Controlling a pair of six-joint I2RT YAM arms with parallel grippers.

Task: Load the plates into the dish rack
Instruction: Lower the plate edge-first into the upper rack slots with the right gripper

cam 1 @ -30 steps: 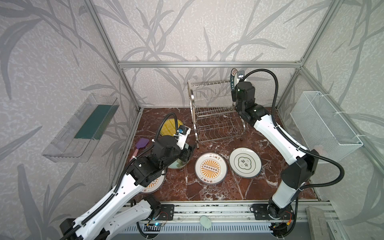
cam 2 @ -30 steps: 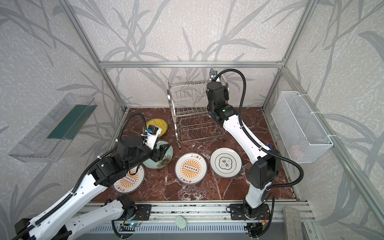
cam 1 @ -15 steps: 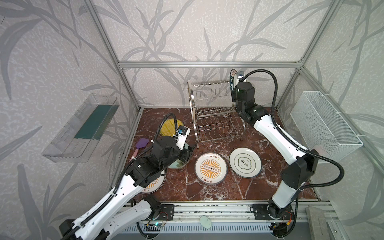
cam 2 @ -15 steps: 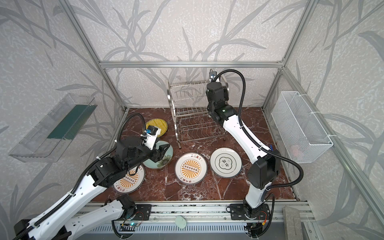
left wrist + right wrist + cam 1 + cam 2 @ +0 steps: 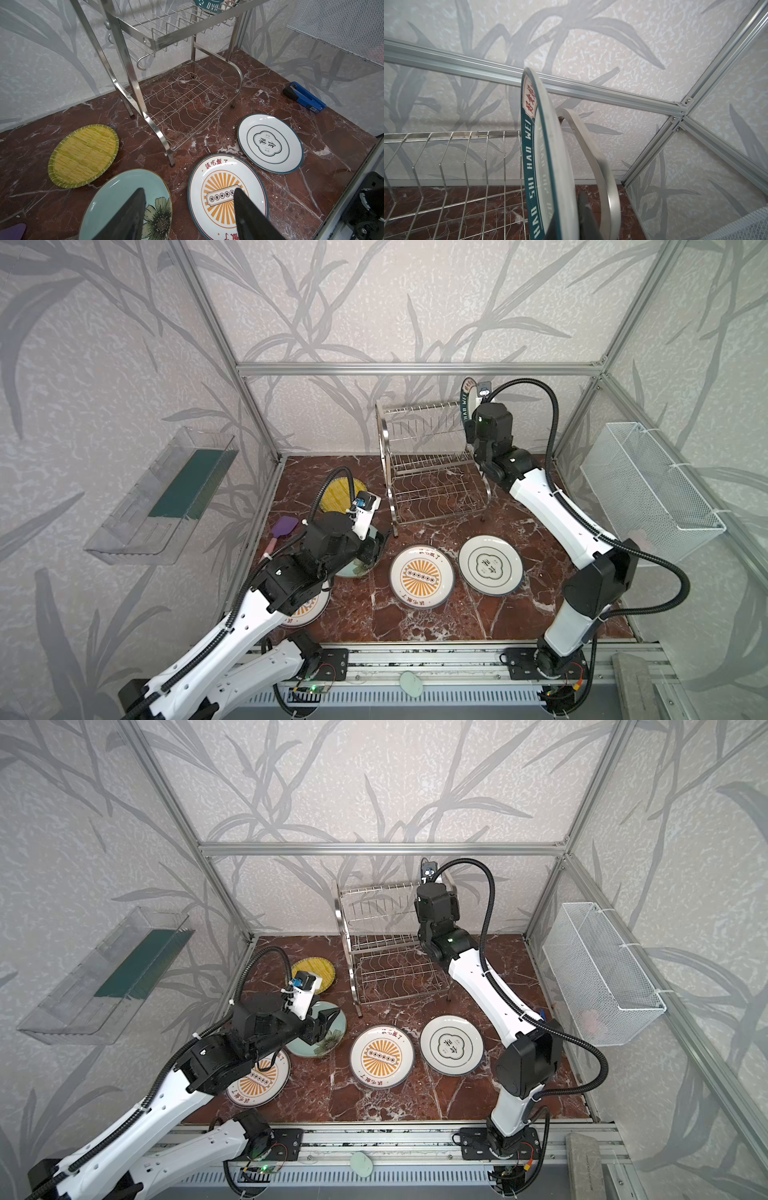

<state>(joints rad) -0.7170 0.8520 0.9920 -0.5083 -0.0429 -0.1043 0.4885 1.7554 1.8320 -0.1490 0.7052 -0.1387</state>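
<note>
Plate stands upright at rack's top shelf, clamped by right tool; left tool hangs open above teal plate.

In both top views the left arm covered most of the near-left sunburst plate and part of the teal plate. The upright plate at the far right of the rack showed only a sliver beside the right arm, and its lower part ran off the right wrist view. A pinkish thing in the mesh basket was too blurred to name.
</note>
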